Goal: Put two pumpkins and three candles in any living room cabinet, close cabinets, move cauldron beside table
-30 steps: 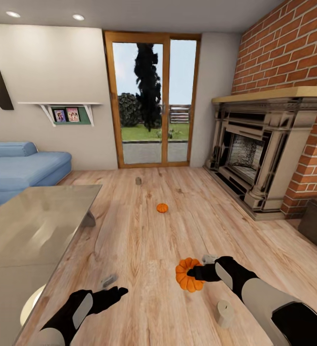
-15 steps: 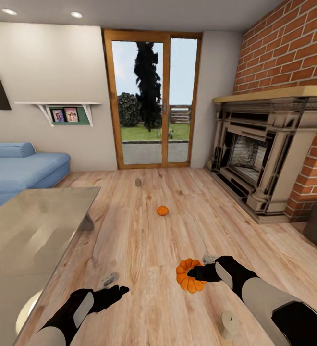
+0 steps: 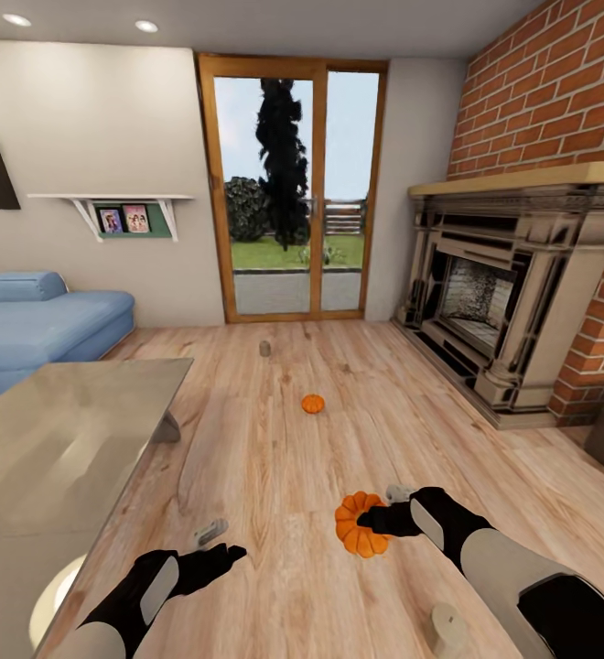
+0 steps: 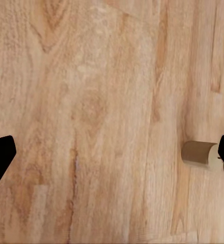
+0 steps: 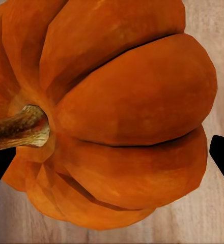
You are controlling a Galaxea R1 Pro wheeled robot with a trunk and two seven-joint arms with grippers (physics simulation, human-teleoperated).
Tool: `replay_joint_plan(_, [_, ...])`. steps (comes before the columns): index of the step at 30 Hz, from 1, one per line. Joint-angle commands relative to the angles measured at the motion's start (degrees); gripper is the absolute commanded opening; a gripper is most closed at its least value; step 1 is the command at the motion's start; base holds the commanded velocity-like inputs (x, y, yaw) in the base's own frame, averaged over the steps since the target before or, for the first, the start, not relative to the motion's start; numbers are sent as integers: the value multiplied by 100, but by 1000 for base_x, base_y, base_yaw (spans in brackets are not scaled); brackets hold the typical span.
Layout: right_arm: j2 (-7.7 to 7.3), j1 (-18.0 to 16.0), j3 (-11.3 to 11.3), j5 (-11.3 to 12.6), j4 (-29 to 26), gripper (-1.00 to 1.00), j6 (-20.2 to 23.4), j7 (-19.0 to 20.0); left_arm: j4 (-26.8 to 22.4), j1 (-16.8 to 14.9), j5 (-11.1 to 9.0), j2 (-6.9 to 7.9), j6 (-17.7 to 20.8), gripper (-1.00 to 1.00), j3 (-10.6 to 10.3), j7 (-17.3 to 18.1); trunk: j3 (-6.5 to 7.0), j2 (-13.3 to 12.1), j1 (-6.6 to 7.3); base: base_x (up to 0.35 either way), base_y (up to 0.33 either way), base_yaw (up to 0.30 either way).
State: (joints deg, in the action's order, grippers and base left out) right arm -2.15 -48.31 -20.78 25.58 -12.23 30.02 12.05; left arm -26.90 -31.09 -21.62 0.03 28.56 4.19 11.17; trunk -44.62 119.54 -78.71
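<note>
Two pumpkins are showing: the near pumpkin [image 3: 361,523] is held up off the wooden floor between the fingers of the right gripper [image 3: 378,513], whose jaws are pinching it from either side, and in the right wrist view this same pumpkin [image 5: 112,112] is looming large with its brown stem [image 5: 18,127] pointing sideways. Farther off, the far pumpkin [image 3: 313,404] is lying alone in the middle of the floor, well apart from the arms. Beyond it a far candle [image 3: 264,348] is standing near the glass door [image 3: 293,188]. A second candle [image 3: 448,628] is standing just beside the right forearm, at the lower edge of the head view. The left gripper [image 3: 218,542] is hovering over bare floor with its fingers spread and holding nothing; a candle [image 4: 199,153] is standing upright by one fingertip. The table [image 3: 55,458] is stretching along the robot's left, with a blue sofa [image 3: 37,320] behind it and a brick fireplace [image 3: 503,293] to the right
</note>
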Motion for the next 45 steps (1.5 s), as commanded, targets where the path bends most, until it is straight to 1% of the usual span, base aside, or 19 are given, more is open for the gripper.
replay_joint_plan(1, [-4,-2,-28,-18,-7,-100,22,13,-6,-2,-26,-4,45,100,29,7,-6,3,0,44,54,0])
replay_joint_plan(16, [-4,-2,-40,-18,-7,-100,27,1,0,-2,-26,-11,36,100,29,-1,-6,3,0,35,9,0])
replay_joint_plan(31, [-4,-2,-40,-18,-3,-100,29,-8,0,-2,-26,-11,36,100,29,-1,-6,3,0,318,0,0])
replay_joint_plan(37, [-4,-2,-40,-18,-3,-100,28,-10,0,-2,-26,-63,36,100,29,-8,-6,3,0,333,0,0])
replay_joint_plan(45, [-4,-2,-40,-18,-4,-100,27,-10,0,-2,-25,-80,36,100,29,-10,-6,3,0,333,0,0])
